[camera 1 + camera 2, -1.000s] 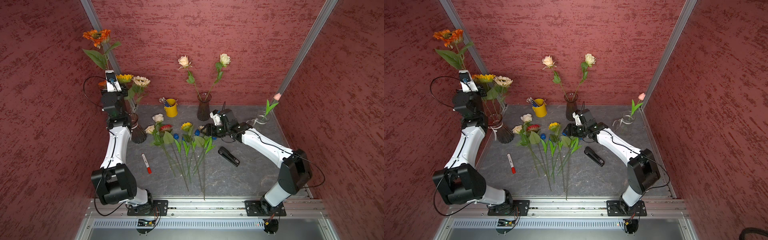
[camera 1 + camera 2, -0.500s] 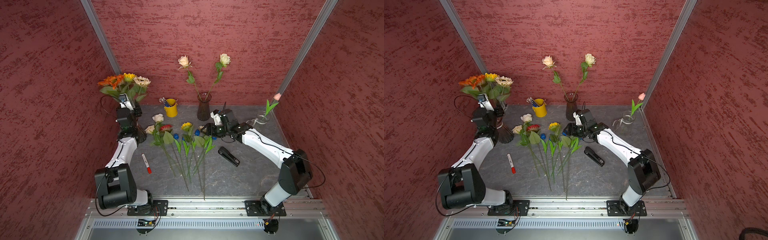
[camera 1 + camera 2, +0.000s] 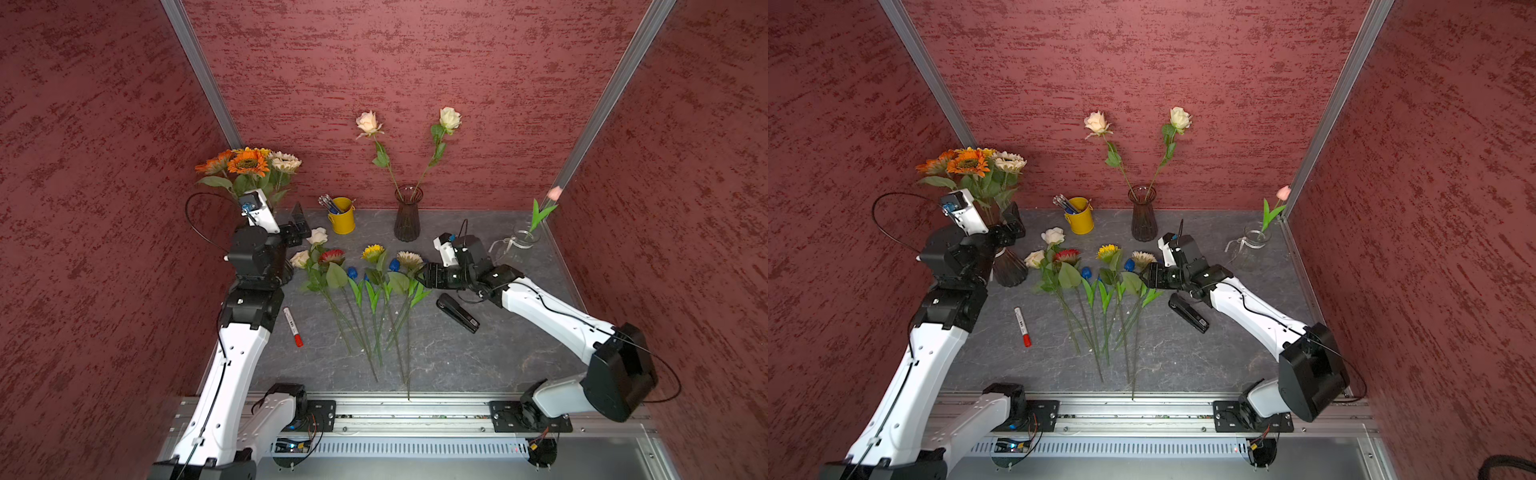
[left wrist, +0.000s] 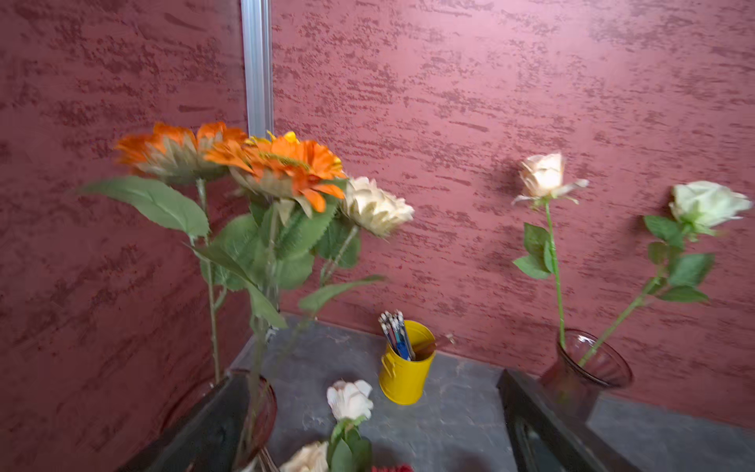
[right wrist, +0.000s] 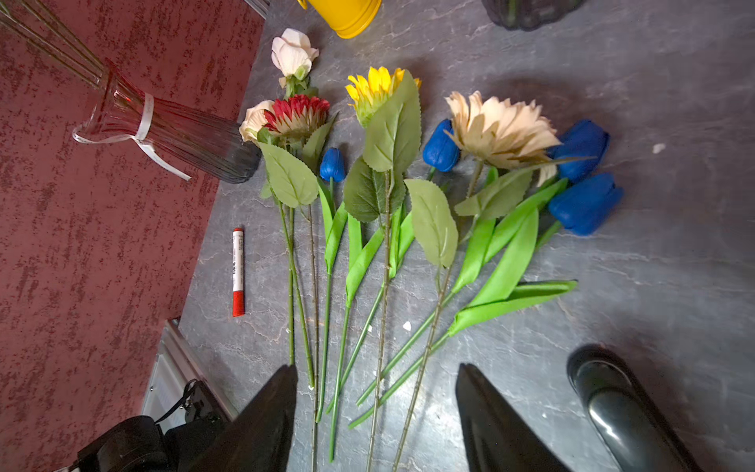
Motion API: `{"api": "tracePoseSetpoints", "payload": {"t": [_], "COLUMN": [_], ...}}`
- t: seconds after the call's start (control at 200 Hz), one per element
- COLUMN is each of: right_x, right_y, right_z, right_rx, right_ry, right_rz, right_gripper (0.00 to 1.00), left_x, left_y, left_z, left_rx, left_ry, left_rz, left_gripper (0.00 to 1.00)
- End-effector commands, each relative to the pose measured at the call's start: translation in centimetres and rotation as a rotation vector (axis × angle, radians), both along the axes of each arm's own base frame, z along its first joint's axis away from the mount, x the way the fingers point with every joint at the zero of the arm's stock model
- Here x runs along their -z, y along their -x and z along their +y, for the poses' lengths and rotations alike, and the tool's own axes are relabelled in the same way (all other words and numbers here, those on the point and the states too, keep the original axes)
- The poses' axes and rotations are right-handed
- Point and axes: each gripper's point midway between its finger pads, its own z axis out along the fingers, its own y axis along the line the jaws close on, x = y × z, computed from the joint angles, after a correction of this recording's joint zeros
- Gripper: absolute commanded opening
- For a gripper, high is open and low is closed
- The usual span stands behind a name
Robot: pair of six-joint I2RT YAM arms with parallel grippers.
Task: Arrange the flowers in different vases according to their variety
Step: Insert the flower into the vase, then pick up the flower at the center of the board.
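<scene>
Ok so containers first: the ribboned dark vase (image 3: 1009, 270), tucked in the back-left corner, has the sunflowers (image 3: 249, 162) in it, orange, yellow and cream ones. The plain dark vase (image 3: 407, 216) at the back wall holds two roses (image 3: 368, 122), the little clear vase (image 3: 521, 243) by the right wall holds one pink tulip (image 3: 555, 193), and the yellow bucket (image 3: 343, 218) just has pens (image 3: 328, 203) (not flowers, obviously). The loose flowers (image 3: 361, 282) lie fanned out in the middle of the worktop (image 3: 478, 365): roses, sunflowers, blue tulips. Compared with a second ago, the orange sunflower the left arm held way up high is now down in the ribboned vase. The left hand (image 3: 301, 222) has let go of it: spread wide, empty, just beside that vase. The right hand (image 3: 424, 278) has hardly budged, partly open at the right edge of the fan, gripping nothing. Room-wise, the ribboned vase sits right against the left wall (image 3: 124, 249) and the longest stems reach the front rail (image 3: 415, 409). A black stapler (image 3: 457, 311) lies just beside the right arm and a red-capped marker (image 3: 293, 326) near the left arm. The front-right stretch of worktop is open.
</scene>
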Motion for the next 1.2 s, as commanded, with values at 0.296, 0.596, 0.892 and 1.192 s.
{"api": "tracePoseSetpoints", "payload": {"t": [0.296, 0.596, 0.892, 1.192], "right_x": [3.7, 9.9, 13.7, 16.1], "right_y": [1.0, 3.7, 4.3, 4.1], "right_z": [6.2, 13.3, 14.5, 14.5], "right_rx": [-0.124, -0.197, -0.191, -0.171], "right_ry": [0.007, 0.155, 0.363, 0.454], "right_rz": [0.061, 0.150, 0.133, 0.138], "right_gripper": [0.61, 0.54, 0.47, 0.43], "left_x": [14.8, 18.6, 20.4, 21.7], "left_y": [4.9, 6.5, 7.6, 8.2], "left_z": [-7.2, -7.1, -5.5, -4.9], "left_rx": [0.086, 0.061, 0.031, 0.008], "left_ry": [0.109, 0.229, 0.287, 0.281], "left_rz": [0.419, 0.512, 0.558, 0.569], "left_gripper": [1.00, 1.00, 1.00, 1.00]}}
